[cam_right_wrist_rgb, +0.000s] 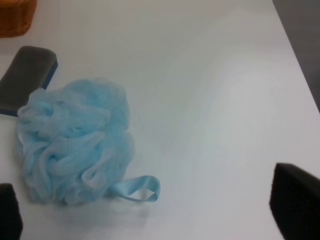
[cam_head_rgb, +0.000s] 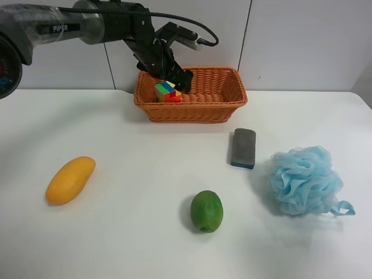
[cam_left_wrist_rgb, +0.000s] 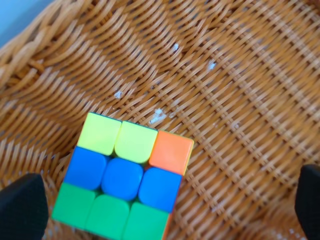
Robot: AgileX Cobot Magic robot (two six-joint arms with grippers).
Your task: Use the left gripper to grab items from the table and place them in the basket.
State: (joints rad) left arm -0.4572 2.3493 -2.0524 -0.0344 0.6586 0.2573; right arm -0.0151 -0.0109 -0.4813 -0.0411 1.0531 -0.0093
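A broad white counter point(cam_head_rgb: 145, 145) fills the scene, backed by a wall of pale panels point(cam_head_rgb: 302, 40). The black-and-grey left arm point(cam_head_rgb: 64, 26), marked "PIPER" and with a black cable looping along it, reaches in from the exterior high view's left and slopes down to the basket. Its left hand point(cam_head_rgb: 181, 78) hangs inside the basket's rim, and the wrist view shows it spread wide. One dark fingertip point(cam_left_wrist_rgb: 22, 207) is just beside the cube's edge and the other stands well apart from the cube, so the hand grips nothing.

The orange-brown wicker basket point(cam_head_rgb: 215, 102) stands at the far middle of the counter, close to the wall. Towards the exterior high view's right lies the light-blue mesh bath pouf point(cam_head_rgb: 302, 177), with a ribbon loop trailing from its near side. The yellow-orange mango point(cam_head_rgb: 70, 179) lies alone towards that view's left, well apart from the rest. The grey block eraser point(cam_head_rgb: 243, 147), blue along its lower edge, lies between the basket and the pouf, just beside the pouf. The green oval fruit point(cam_head_rgb: 207, 210) sits near the front edge, roughly in the middle.

The multicoloured puzzle cube point(cam_head_rgb: 167, 92) rests inside the basket at the end on the exterior high view's left. Its upward face shows rows of yellow and orange, blue, and green.

The right hand point(cam_right_wrist_rgb: 152, 206) hovers over the counter near the pouf, with its dark fingertips wide apart and nothing between them.
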